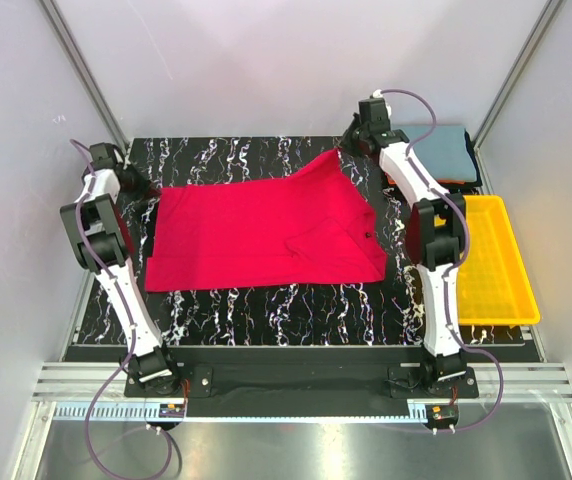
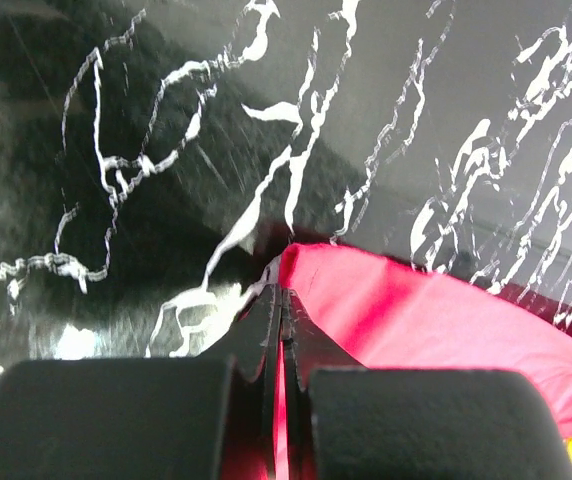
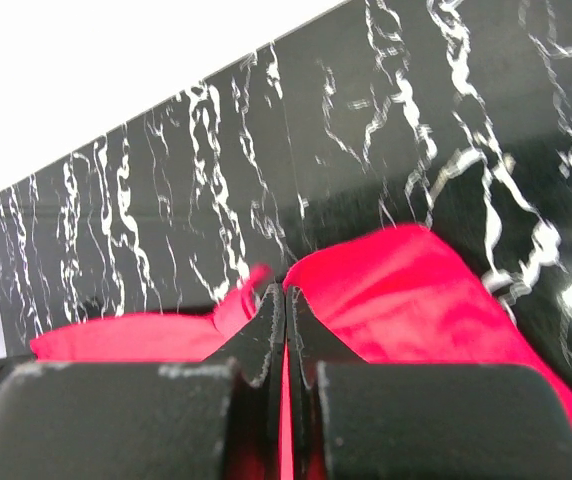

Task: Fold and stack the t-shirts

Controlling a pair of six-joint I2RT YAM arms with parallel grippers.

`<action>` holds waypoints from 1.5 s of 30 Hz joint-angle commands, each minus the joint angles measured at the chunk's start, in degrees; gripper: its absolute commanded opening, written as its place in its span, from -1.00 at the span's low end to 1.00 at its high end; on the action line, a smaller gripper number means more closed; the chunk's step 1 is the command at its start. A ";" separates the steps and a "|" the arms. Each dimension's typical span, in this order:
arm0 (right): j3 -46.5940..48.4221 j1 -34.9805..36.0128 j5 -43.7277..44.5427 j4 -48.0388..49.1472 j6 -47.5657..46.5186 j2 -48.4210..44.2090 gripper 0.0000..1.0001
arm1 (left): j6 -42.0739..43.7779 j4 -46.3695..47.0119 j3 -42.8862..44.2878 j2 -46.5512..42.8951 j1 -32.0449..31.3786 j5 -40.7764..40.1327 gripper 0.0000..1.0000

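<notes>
Your red t-shirt (image 1: 266, 235) lies spread across the middle of the black marbled table (image 1: 266, 305). Most of it lies flat, with a small wrinkle just right of centre. Its far right corner is pulled up into a peak towards the back of the table, and its left edge runs close to the left arm.

Your left gripper (image 2: 282, 300) is at the shirt's far left corner. In the left wrist view its fingers are pressed together with a thin line of red cloth between them, so it is clamped on the red t-shirt. The cloth bulges out to the right of the tips, just above the tabletop.

Your right gripper (image 3: 285, 298) is at the raised far right corner. Its fingers are also pressed together on red cloth, which billows to both sides of the tips, so it too is clamped on the red t-shirt.

Behind the right arm, in the far right corner, you have a folded grey-blue t-shirt (image 1: 453, 150). A yellow tray (image 1: 506, 290) sits just on the near side of it, along the table's right edge and well apart from the red t-shirt.
</notes>
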 commanded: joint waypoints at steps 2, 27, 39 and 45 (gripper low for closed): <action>-6.78 -0.72 2.95 2.36 -0.19 -9.83 -1.00 | -0.42 1.42 -2.61 -7.09 -0.08 0.10 -1.00; -58.19 0.06 -2.21 16.16 2.97 -44.99 -1.00 | -1.65 5.90 -29.16 -27.92 0.45 -6.05 -1.00; -68.48 2.70 -3.63 22.75 2.18 -51.67 -1.00 | -1.56 6.08 -34.00 -33.90 3.09 -10.98 -1.00; -71.31 2.88 -2.13 22.93 2.18 -53.87 -1.00 | -1.47 6.07 -36.46 -36.36 4.14 -10.11 -1.00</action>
